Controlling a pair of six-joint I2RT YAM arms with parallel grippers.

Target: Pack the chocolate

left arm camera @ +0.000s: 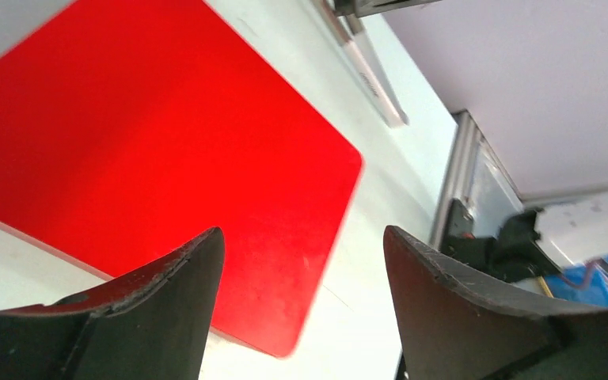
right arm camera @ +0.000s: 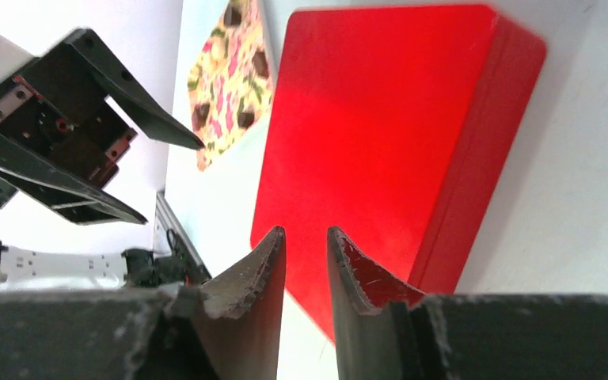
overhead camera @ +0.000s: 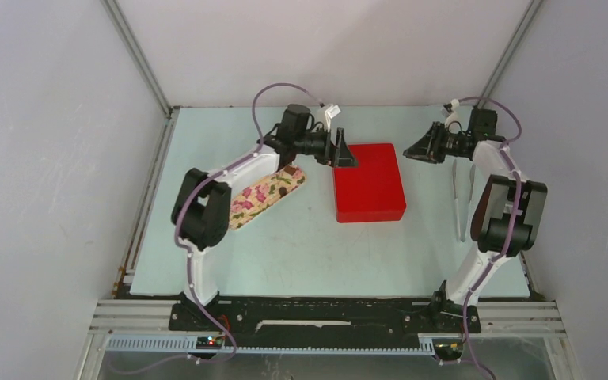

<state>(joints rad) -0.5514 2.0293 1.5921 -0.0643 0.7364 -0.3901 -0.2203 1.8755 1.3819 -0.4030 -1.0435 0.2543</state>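
Pale-green table (overhead camera: 301,253) with a closed red box (overhead camera: 370,186) at its centre. The flower-print tray (overhead camera: 265,195) to the box's left carries the chocolate (right arm camera: 245,119), dark lumps partly hidden beneath the left arm. Risk: the lid looks smooth and flush, so a jaw may slip off its edge and shove the box toward the tray. Left gripper (left arm camera: 301,237) gapes wide at the box's far-left corner, empty. Right gripper (right arm camera: 306,231) stands nearly closed, also empty.
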